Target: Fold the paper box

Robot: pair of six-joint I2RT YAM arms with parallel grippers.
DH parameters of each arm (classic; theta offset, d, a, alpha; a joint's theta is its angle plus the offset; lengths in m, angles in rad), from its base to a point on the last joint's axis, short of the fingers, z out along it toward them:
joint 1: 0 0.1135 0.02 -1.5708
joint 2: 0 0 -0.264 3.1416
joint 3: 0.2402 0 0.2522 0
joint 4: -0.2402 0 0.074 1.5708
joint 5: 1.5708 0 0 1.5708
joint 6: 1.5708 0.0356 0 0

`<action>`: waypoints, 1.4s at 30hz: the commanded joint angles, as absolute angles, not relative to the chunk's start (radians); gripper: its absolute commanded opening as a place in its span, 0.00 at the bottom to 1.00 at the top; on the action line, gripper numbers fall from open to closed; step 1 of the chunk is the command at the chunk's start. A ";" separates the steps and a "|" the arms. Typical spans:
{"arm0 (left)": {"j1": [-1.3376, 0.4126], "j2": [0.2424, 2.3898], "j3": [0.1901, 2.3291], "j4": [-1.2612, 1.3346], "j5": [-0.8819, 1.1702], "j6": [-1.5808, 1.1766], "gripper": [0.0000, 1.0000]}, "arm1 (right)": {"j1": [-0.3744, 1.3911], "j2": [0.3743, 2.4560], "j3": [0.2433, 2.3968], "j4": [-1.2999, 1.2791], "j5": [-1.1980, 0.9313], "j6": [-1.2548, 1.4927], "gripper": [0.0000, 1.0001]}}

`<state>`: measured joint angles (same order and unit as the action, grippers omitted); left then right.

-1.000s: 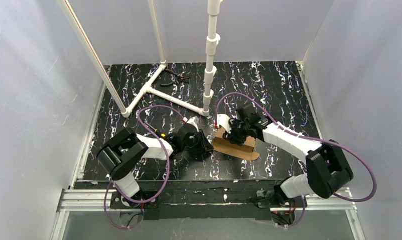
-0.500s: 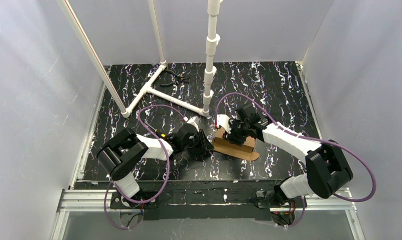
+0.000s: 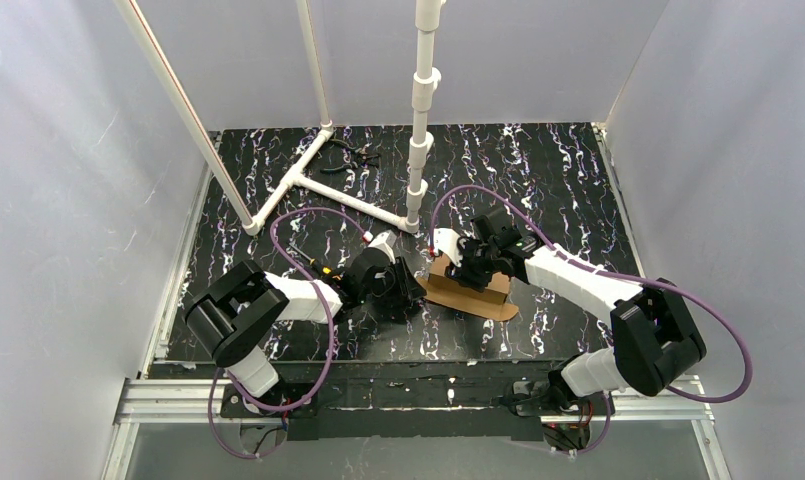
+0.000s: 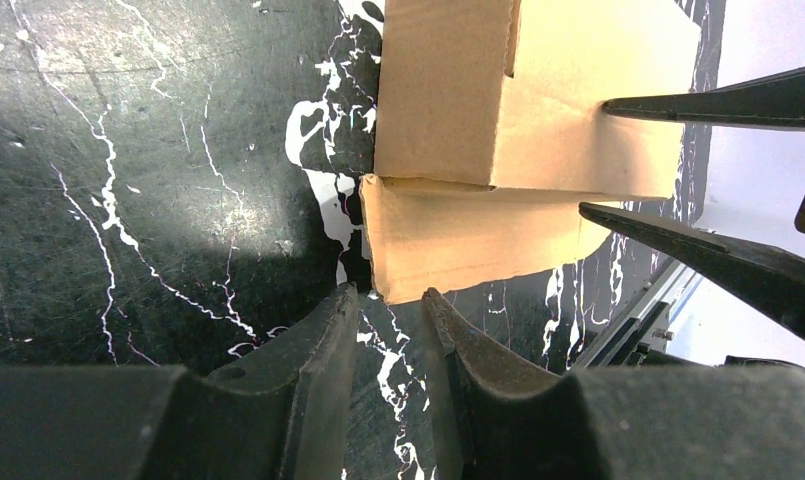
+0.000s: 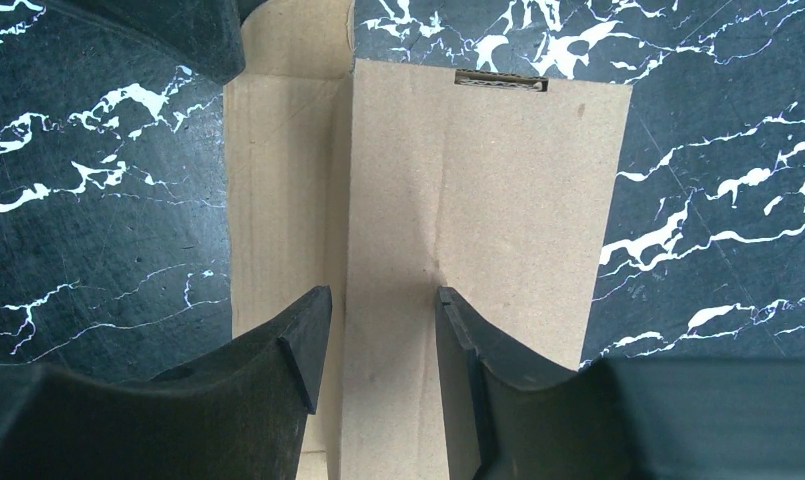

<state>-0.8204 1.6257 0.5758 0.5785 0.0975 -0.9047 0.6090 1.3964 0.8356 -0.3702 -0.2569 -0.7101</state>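
Overhead cam is lit pretty evenly: soft, diffuse light, only faint shadows on the black surface (image 3: 538, 170). The pale walls (image 3: 68, 200) come out a bit bluish-grey. In the left wrist view there's a hazy bright sheen on the surface left of centre. The paper box (image 4: 498, 230) is sharp and well lit, and the far right edge is nearly blown out white. The left pincer (image 4: 390, 305) sits close to the lens, dark and soft. The right wrist view is crisp too, with a shaded strip down the box's left side. The right pincer (image 5: 378, 305) is near-black with little detail.
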 commanded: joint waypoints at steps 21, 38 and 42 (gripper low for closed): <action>-0.825 1.665 0.635 0.568 0.060 -0.841 0.00 | 0.617 1.445 0.833 -0.413 -0.276 -0.696 0.51; -0.890 1.654 0.703 0.487 0.028 -0.673 0.00 | 0.618 1.466 0.838 -0.413 -0.269 -0.687 0.51; -0.909 1.641 0.730 0.435 0.014 -0.643 0.00 | 0.620 1.469 0.838 -0.410 -0.270 -0.681 0.51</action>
<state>-0.8818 1.6653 0.6792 0.4820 0.0273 -0.6956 0.6098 1.4189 0.8482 -0.3607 -0.2409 -0.7101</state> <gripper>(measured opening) 0.010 0.511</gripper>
